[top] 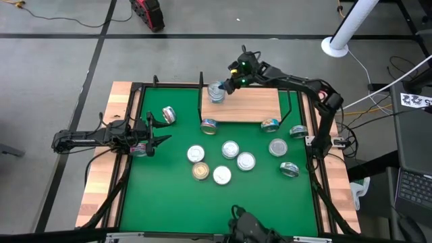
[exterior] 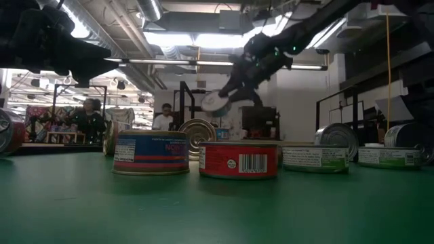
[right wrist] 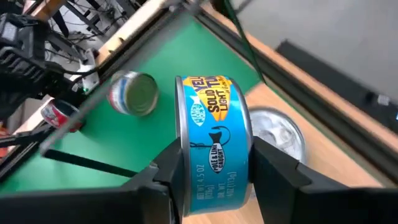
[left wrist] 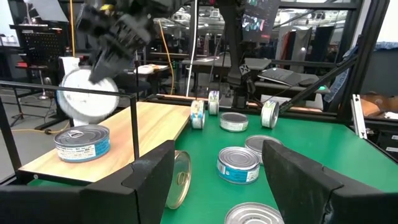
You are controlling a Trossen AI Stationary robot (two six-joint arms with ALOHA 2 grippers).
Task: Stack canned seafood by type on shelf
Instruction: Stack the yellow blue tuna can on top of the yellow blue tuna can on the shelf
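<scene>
The shelf [top: 246, 106] is a light-wood board with black wire rails at the far middle of the green mat. One blue-labelled tin [top: 216, 94] stands flat on its far left corner, lid up [left wrist: 82, 143]. My right gripper [top: 227, 84] hovers just above that tin, shut on a second blue and yellow tin [right wrist: 214, 137], which is turned on edge [left wrist: 87, 99]. My left gripper [top: 158, 140] waits open at the mat's left side, nothing between its fingers [left wrist: 217, 180]. My right gripper pinches the blue tin by its two flat faces, one finger [right wrist: 163, 177] on each, near the rim [right wrist: 182, 163]. The fingers slant down from the table's right and far side. The tin sits on edge with its label showing, lifted clear above the shelf's tin [right wrist: 278, 134].
Several more tins lie on the mat: a cluster at the middle [top: 230, 150], two leaning at the shelf's near edge [top: 210, 125] [top: 270, 124], others at the right [top: 289, 169], one on edge at the far left [top: 169, 115], a red one by my left gripper [top: 138, 149].
</scene>
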